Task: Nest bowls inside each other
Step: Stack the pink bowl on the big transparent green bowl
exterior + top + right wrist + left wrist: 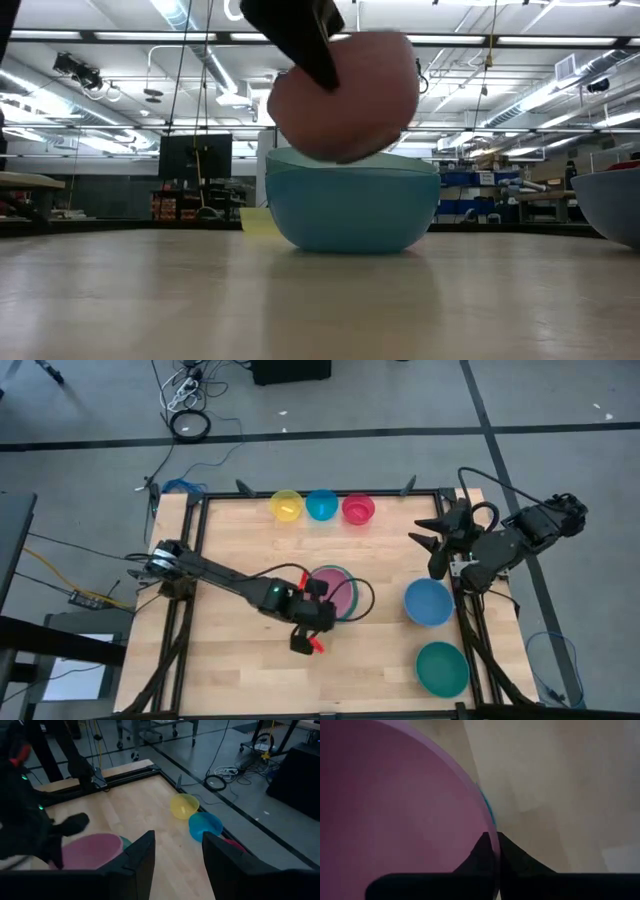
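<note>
Pink bowl (335, 592) aloft, three small bowls (322, 506) behind.

A light wooden table (250, 660) with a dark metal frame fills the overhead view, several plastic bowls resting on its surface. Along the 12 o'clock edge three small bowls sit in a row, close together: a yellow bowl (286, 506), a small blue bowl (321, 505) and a magenta-red bowl (358, 509). Near the centre a teal bowl (350, 212) stands upright on the wood. Toward 3 o'clock a large blue bowl (429, 602) sits near the table's edge, and at roughly 5 o'clock a green bowl (442, 668) rests just beside it, the two apart. The 9 o'clock edge of the tabletop carries no bowls.
</note>
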Controlling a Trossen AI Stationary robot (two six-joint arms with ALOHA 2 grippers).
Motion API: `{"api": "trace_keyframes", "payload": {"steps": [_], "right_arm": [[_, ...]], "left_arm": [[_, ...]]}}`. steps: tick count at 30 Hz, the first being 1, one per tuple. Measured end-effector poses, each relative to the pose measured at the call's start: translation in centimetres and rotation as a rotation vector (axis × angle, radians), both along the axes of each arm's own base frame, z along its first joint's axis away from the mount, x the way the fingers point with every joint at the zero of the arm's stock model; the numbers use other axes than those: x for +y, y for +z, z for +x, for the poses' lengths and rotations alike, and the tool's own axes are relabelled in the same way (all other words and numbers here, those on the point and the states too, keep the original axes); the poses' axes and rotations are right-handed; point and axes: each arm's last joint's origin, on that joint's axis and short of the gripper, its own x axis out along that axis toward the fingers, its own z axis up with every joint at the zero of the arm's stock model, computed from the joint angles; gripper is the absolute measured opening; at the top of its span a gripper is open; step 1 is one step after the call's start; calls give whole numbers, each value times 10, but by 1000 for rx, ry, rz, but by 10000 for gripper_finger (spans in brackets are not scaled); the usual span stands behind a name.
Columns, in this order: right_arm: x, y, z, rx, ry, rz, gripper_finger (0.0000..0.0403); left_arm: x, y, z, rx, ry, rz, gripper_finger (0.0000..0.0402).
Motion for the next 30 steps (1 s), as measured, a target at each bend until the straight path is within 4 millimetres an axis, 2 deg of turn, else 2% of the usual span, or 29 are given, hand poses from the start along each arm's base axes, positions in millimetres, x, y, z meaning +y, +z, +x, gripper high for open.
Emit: {"api": "trace_keyframes", "payload": {"steps": [11, 15, 21, 25, 30], "right_arm": [[-1, 1, -1, 1, 7, -4, 150], [0, 1, -1, 1, 12, -1, 150], [0, 0, -1, 4, 23, 7, 150], [1, 0, -1, 24, 60, 6, 156], [3, -2, 2, 39, 78, 18, 189]], "left_arm": [[44, -31, 19, 118, 53, 37, 4], [53, -39, 24, 141, 46, 6, 4], [44, -39, 24, 127, 33, -34, 22], [30, -36, 20, 127, 31, -58, 56], [20, -38, 12, 173, 72, -43, 113]]}}
